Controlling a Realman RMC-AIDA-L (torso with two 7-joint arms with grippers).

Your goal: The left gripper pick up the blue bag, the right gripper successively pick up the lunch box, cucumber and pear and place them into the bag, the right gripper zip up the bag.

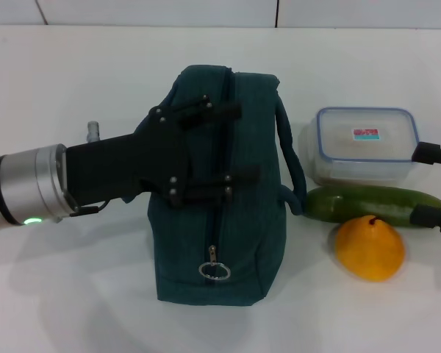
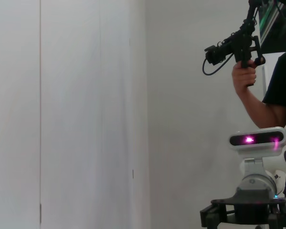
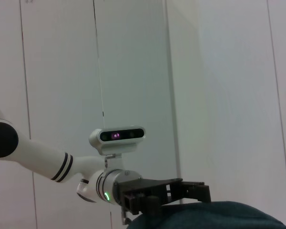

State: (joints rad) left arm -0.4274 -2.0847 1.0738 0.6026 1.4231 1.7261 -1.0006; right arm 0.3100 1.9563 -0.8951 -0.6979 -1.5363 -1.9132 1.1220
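The blue bag (image 1: 228, 220) stands on the white table at the middle, its zip line facing up and a ring pull (image 1: 214, 271) near its front end. My left gripper (image 1: 242, 144), silver wrist and green light, reaches in from the left. It is open, its two black fingers spread over the bag's top; it also shows in the right wrist view as the left gripper (image 3: 181, 191) above the bag (image 3: 214, 217). Right of the bag lie the lunch box (image 1: 364, 143), the cucumber (image 1: 367, 202) and the pear (image 1: 370, 248). My right gripper (image 1: 430, 184) is open at the right edge, beside the cucumber's end.
The bag's handle strap (image 1: 290, 154) arches toward the lunch box. Bare table (image 1: 73, 294) lies in front and to the left. In the left wrist view a person (image 2: 271, 95) holds a camera rig beside my right gripper.
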